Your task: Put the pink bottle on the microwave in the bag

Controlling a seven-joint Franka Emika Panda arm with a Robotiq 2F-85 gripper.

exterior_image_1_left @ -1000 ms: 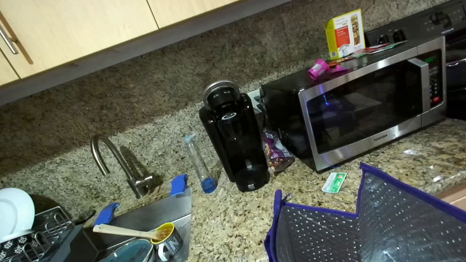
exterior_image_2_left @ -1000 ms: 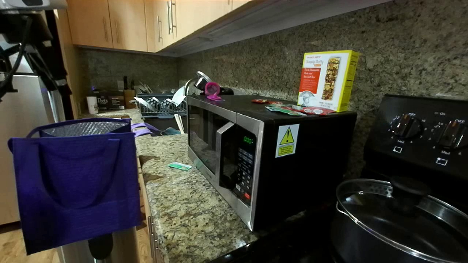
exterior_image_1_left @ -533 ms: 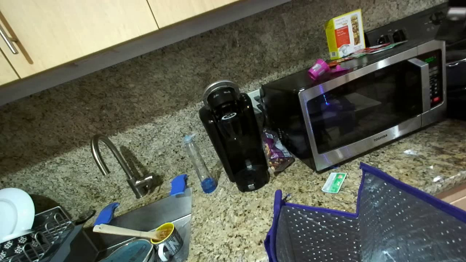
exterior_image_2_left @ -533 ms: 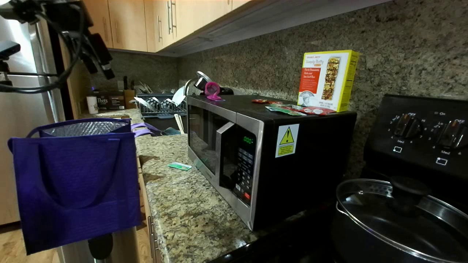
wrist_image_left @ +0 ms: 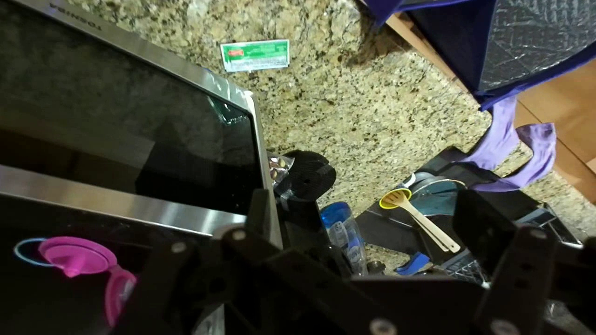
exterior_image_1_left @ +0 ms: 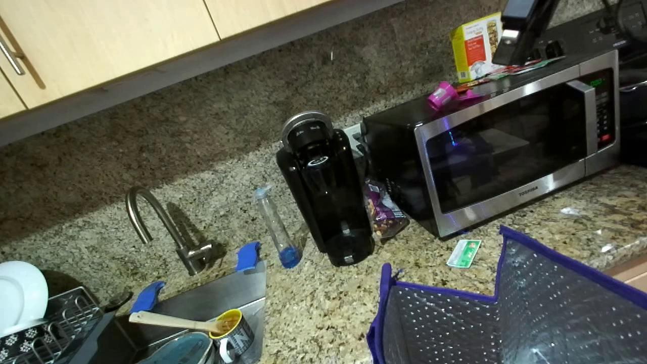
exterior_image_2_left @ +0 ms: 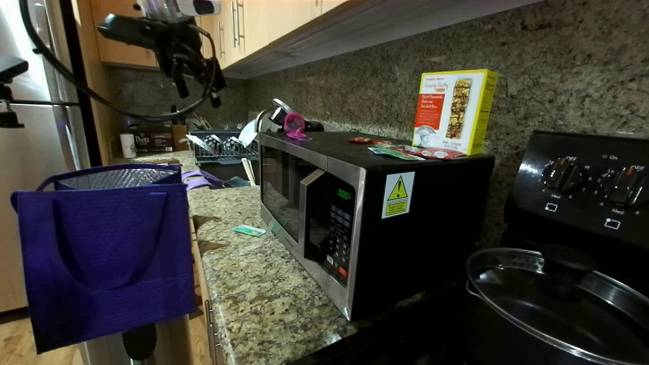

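Note:
The pink bottle (exterior_image_1_left: 442, 96), small and bright pink, lies on top of the microwave (exterior_image_1_left: 505, 146) near the end by the coffee maker. It also shows in an exterior view (exterior_image_2_left: 294, 124) and at the lower left of the wrist view (wrist_image_left: 78, 256), where a dark finger partly covers it. The blue-purple bag (exterior_image_2_left: 109, 238) stands open in front of the counter; its silvery lining (exterior_image_1_left: 445, 323) shows in an exterior view. My gripper (wrist_image_left: 372, 211) is open and empty, its fingers wide apart, with the bottle left of both. In an exterior view the gripper (exterior_image_2_left: 200, 96) is in the air above the bag's level.
A yellow box (exterior_image_2_left: 451, 111) and flat packets (exterior_image_2_left: 395, 152) are on the microwave. A black coffee maker (exterior_image_1_left: 328, 202) and a clear bottle (exterior_image_1_left: 278, 227) stand beside it. A green packet (exterior_image_1_left: 464, 254) lies on the counter. Cabinets (exterior_image_1_left: 111, 50) hang above.
The arm and gripper have moved to the right in an exterior view. In an exterior view a black arm part has come in at the upper right, before the yellow box. Bottle and bag have not moved.

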